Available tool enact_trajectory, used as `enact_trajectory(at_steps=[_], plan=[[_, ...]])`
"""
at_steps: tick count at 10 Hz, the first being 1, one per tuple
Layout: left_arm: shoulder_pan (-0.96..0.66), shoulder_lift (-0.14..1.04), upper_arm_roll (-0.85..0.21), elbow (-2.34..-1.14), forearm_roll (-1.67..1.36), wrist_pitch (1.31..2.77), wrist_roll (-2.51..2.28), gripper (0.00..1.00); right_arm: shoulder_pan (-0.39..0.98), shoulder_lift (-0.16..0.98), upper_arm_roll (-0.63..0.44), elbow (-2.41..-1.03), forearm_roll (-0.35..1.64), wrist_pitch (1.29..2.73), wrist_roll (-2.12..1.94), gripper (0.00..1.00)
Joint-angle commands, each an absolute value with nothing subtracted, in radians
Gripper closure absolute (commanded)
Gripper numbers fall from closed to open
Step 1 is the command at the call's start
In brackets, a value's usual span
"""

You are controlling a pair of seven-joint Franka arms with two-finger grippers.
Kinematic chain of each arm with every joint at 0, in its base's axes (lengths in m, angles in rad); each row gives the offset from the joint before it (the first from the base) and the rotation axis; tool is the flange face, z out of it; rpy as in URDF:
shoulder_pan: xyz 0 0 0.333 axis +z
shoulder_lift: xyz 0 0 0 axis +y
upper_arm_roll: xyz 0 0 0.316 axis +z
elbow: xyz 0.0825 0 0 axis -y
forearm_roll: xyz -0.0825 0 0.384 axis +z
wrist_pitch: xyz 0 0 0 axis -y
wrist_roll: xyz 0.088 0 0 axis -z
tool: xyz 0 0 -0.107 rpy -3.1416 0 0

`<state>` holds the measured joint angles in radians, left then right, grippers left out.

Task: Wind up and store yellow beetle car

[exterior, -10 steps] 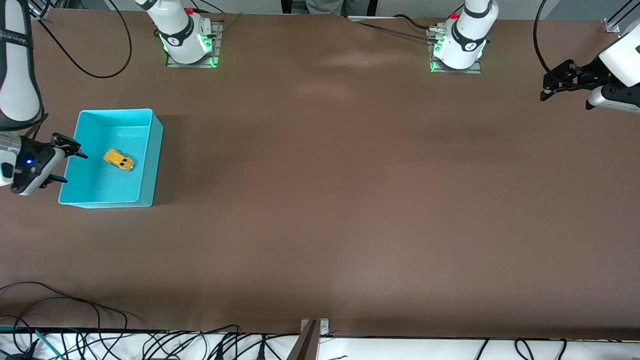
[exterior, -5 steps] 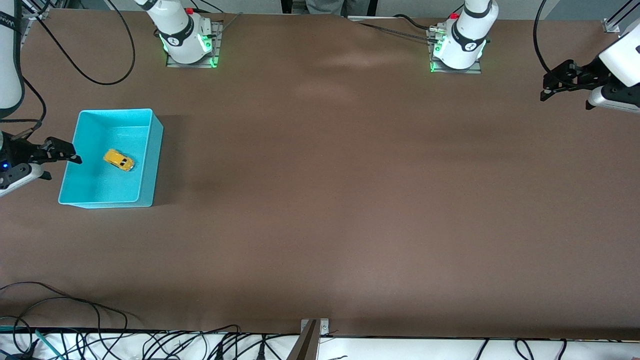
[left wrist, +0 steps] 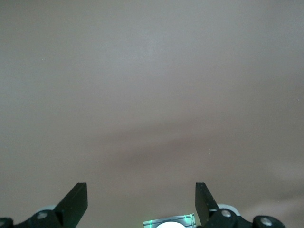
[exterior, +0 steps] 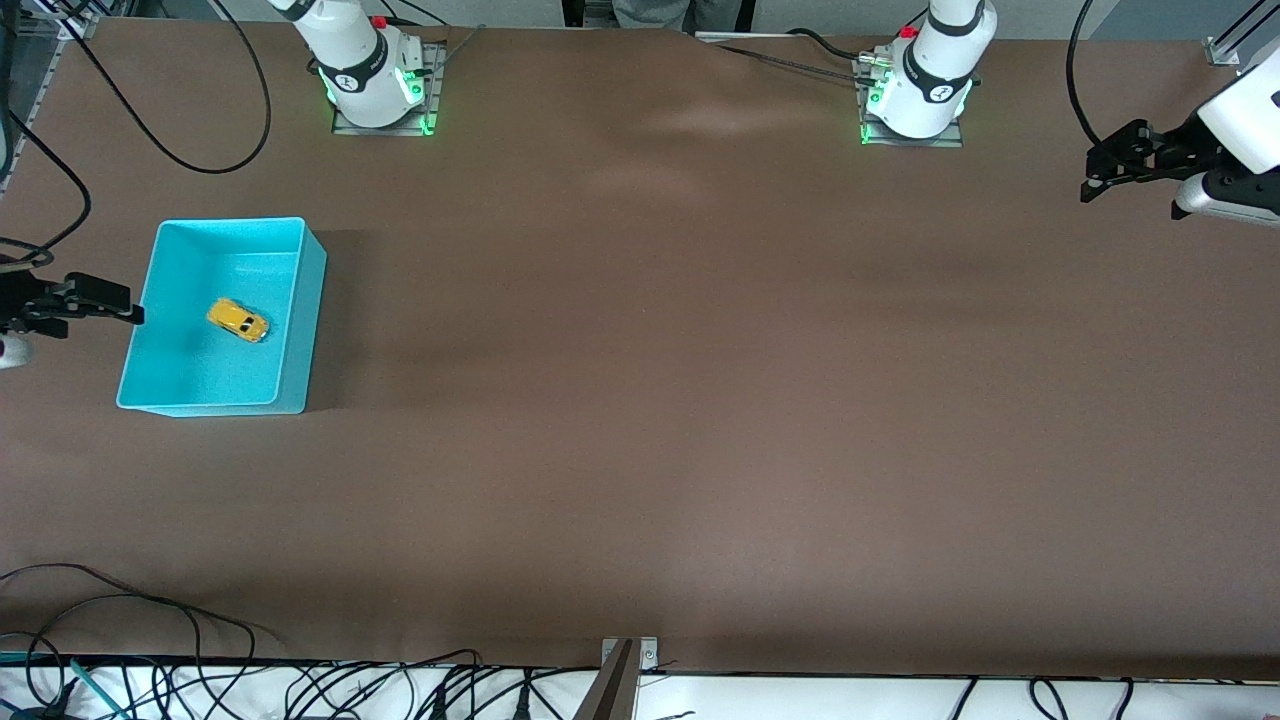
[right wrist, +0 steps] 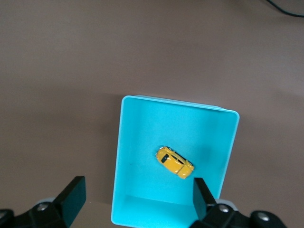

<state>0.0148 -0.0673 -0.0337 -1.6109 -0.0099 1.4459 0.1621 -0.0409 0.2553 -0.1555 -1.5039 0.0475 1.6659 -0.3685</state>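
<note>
Right wrist view: yellow beetle car (right wrist: 175, 162) upright, dark-windowed, in turquoise bin (right wrist: 124, 156)

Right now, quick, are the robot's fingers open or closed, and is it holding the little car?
Left gripper: open, holding nothing, over bare table.
Right gripper: open, holding nothing; the yellow beetle car lies in the turquoise bin.

The yellow beetle car (exterior: 238, 320) is tiny, rounded and yellow-orange, with dark windows. It sits upright on its wheels, askew to the walls, on the floor of the turquoise bin (exterior: 309, 320), touching no wall, toward the right arm's end of the bench.
</note>
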Motion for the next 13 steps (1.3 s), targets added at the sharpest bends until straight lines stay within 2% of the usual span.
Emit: enact_trajectory(at_steps=[1,3,6,8,13], plan=[[0.015,-0.049,-0.034,-1.571,-0.028,1.422,0.152,0.0,0.004,0.238,-0.158,-1.489,-0.02,1.644,-0.307,0.0],[0.015,-0.049,-0.034,-1.571,-0.029,1.422,0.152,0.0,0.008,0.174,-0.153,-1.502,-0.024,1.635,-0.281,0.0],[0.014,-0.049,-0.034,-1.571,-0.028,1.422,0.152,0.0,0.012,0.135,-0.144,-1.532,-0.035,1.626,-0.244,0.0],[0.014,-0.049,-0.034,-1.571,-0.028,1.422,0.152,0.0,-0.011,0.062,-0.059,-1.604,-0.095,1.635,-0.139,0.0],[0.017,-0.049,-0.034,-1.571,-0.028,1.422,0.153,0.0,-0.012,0.068,-0.061,-1.598,-0.078,1.628,-0.115,0.0]])
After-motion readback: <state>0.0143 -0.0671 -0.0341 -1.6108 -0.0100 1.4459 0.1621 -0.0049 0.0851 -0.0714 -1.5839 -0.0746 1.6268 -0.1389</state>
